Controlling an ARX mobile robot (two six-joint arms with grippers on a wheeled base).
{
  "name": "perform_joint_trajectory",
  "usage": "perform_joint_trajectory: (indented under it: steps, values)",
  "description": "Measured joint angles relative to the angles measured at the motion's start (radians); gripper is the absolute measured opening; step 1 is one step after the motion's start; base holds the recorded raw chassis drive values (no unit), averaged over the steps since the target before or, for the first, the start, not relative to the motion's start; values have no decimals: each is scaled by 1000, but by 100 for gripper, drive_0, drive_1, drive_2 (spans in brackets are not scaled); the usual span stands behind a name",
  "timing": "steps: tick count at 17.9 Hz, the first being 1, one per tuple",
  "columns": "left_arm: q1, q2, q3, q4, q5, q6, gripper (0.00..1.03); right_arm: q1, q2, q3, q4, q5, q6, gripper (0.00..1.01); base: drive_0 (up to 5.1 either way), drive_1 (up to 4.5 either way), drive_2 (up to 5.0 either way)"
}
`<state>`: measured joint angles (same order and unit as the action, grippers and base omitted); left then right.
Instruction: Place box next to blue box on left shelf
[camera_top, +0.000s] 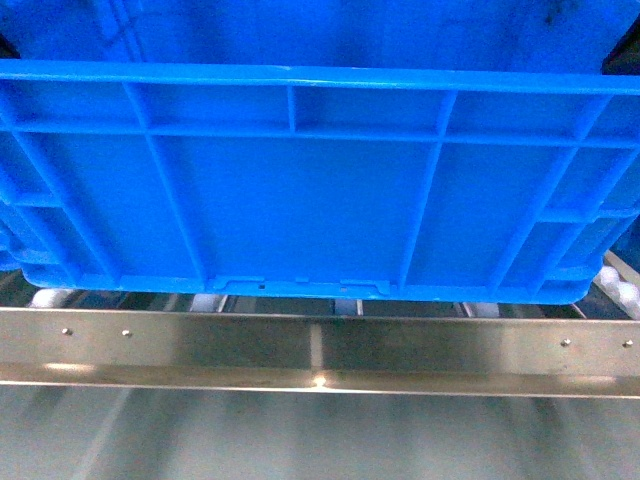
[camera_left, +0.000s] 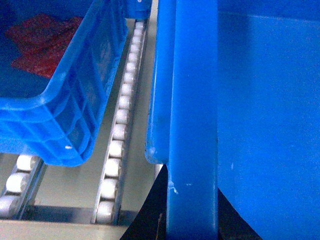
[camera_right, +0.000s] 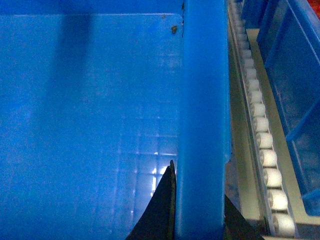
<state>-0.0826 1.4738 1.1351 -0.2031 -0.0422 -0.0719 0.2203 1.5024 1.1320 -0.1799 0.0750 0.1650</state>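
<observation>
The left shelf (camera_top: 320, 345) is filling the foreground of the head view, its steel front rail carrying rivets and white rollers (camera_top: 50, 297) peeking out just behind it. Right above that rail the box (camera_top: 320, 190) is hanging or resting, its ribbed front wall spanning nearly the whole frame; whether its base is bearing on the rollers I cannot tell from here.

The wrist views are giving what the head view is missing. On the left, the left gripper (camera_left: 192, 220) is straddling the box's thick rim, dark fingers (camera_left: 150, 215) showing on either side of the wall, so it appears clamped on it. Beyond, a roller track (camera_left: 117, 145) is running away, and the other blue box (camera_left: 65, 100), with something red inside, is sitting just beside. On the right, the right gripper (camera_right: 197, 220) is gripping the opposite rim the same way, with another roller track (camera_right: 265, 145) and a further blue crate (camera_right: 295, 90) past it.

Judging by this, the box is already in the gap over the shelf; sliding it in and letting go are what remain.
</observation>
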Motion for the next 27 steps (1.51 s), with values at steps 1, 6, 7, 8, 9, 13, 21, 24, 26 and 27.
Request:
perform_joint_trajectory:
  steps: [1, 6, 7, 8, 9, 13, 21, 24, 26, 27]
  values:
    - [0, 0, 0, -1, 0, 0, 6, 0, 0, 0, 0, 0, -1, 8, 21, 448, -406]
    - [0, 3, 0, 0, 1, 0, 6, 0, 0, 0, -3, 0, -1, 8, 21, 448, -406]
    - [0, 3, 0, 2, 1, -1, 6, 0, 0, 0, 0, 1, -1, 8, 21, 448, -406]
    - [0, 3, 0, 1, 1, 0, 6, 0, 0, 0, 0, 0, -1, 8, 21, 448, -406]
    - [0, 3, 0, 0, 0, 0, 6, 0, 0, 0, -1, 0, -1, 8, 0, 0, 0]
    - [0, 3, 0, 1, 1, 0, 6, 0, 0, 0, 0, 0, -1, 8, 0, 0, 0]
    - [0, 3, 0, 1, 1, 0, 6, 0, 0, 0, -1, 0, -1, 8, 0, 0, 0]
    - [0, 3, -4, 23, -8, 3, 6, 0, 0, 0, -1, 1, -1, 8, 0, 0, 0]
    - [-34, -1, -141, 412, -44, 57, 6, 14, -21, -44, 90, 87, 83, 8, 0, 0, 0]
    - [-47, 17, -126, 351, -35, 60, 6, -8, -13, -41, 40, 40, 117, 8, 0, 0, 0]
